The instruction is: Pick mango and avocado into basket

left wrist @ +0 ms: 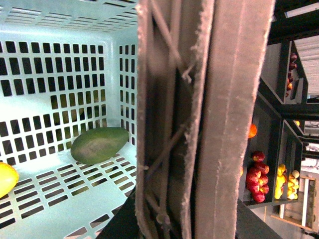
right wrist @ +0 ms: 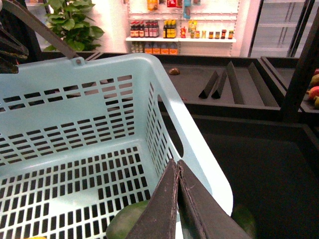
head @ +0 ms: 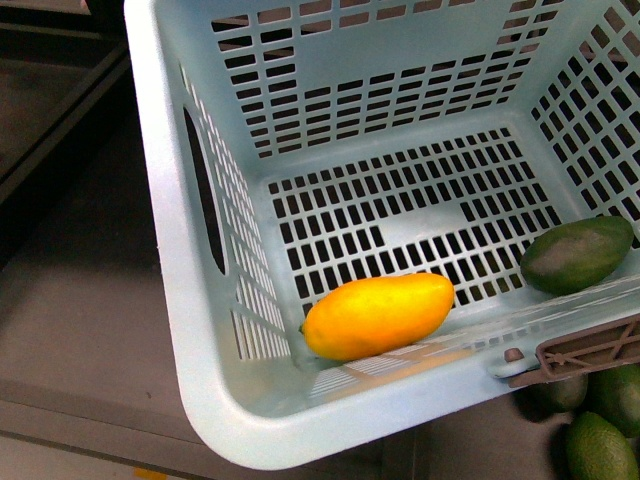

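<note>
The light teal basket (head: 190, 330) fills the front view, tilted. The yellow-orange mango (head: 378, 315) lies on its slotted floor against the near wall. The dark green avocado (head: 577, 254) lies on the floor at the right wall. In the left wrist view the avocado (left wrist: 99, 145) and an edge of the mango (left wrist: 6, 177) show inside. My left gripper (left wrist: 192, 219) is hidden behind the basket's brown ribbed handle (left wrist: 199, 99). My right gripper (right wrist: 178, 167) is shut and empty, above the basket's rim (right wrist: 199, 154), with the avocado (right wrist: 127, 223) below it.
Several green avocados (head: 600, 420) lie outside the basket at the lower right. Dark empty display bins (right wrist: 259, 149) lie beside the basket. Shelves with red and yellow fruit (left wrist: 259, 174) stand off to one side. A grey ledge (head: 70, 300) runs on the left.
</note>
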`<state>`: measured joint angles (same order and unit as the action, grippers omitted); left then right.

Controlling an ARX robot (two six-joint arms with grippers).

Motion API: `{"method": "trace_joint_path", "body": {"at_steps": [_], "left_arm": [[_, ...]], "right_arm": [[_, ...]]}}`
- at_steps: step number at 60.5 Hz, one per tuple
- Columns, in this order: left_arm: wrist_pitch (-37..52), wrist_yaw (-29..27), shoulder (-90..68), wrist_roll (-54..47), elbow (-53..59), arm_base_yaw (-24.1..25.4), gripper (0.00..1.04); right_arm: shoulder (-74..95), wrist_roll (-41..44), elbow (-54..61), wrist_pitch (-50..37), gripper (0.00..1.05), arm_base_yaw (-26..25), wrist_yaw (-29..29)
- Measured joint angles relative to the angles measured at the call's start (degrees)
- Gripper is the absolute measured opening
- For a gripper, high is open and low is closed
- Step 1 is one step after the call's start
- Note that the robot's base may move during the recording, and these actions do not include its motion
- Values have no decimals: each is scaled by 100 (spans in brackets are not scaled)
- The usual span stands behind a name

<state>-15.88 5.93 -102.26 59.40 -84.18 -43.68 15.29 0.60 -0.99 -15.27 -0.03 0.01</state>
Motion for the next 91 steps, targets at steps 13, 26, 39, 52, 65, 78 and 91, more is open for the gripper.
{"method": "trace_joint_path", "body": {"at_steps": [13, 26, 39, 52, 65, 78, 91], "left_arm": [[0, -7, 0, -2, 0, 0, 16], [0, -4, 0, 0, 0, 0, 16], [0, -7, 0, -7, 0, 0, 16], [0, -11, 0, -7, 0, 0, 16], [0, 0, 0, 0, 0, 0, 16], [0, -9, 0, -2, 0, 0, 16], [-271, -527, -37, 142, -120, -63, 16]], "right_arm": [[-343, 0, 0, 339, 2, 0, 0], [-1038, 0, 0, 1220, 2, 0, -9], [-1478, 0, 0, 1512, 2, 0, 0], [-1493, 0, 0, 1517, 36, 0, 2], [-1495, 0, 0, 1517, 76, 0, 0], [-1495, -4, 0, 1517, 96, 0, 0], [-1495, -4, 0, 1519, 96, 0, 2]]}}
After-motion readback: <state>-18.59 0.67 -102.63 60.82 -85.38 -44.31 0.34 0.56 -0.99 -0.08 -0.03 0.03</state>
